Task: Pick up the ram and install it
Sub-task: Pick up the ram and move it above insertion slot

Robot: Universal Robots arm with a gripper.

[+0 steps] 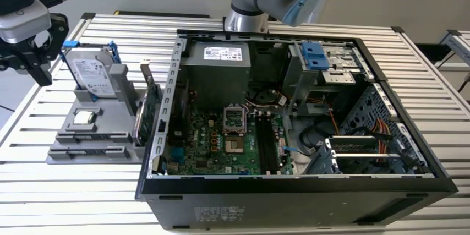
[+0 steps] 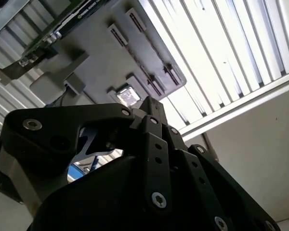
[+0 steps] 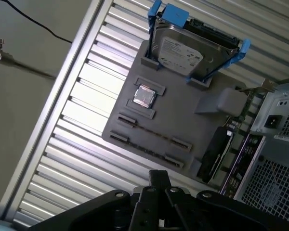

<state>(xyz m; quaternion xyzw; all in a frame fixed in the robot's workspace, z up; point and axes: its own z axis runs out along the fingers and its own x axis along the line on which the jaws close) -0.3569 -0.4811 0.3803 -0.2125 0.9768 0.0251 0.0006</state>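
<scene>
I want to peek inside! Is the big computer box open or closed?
Open. The computer case has no cover on top, so the green circuit board inside shows.

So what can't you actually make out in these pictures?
- The ram: too thin to pick out among the grey tray slots, first wrist view.
- Part of the grey tray, second wrist view: hidden behind the gripper.
- The expansion card, exterior view: edge-on, face hidden.
</scene>
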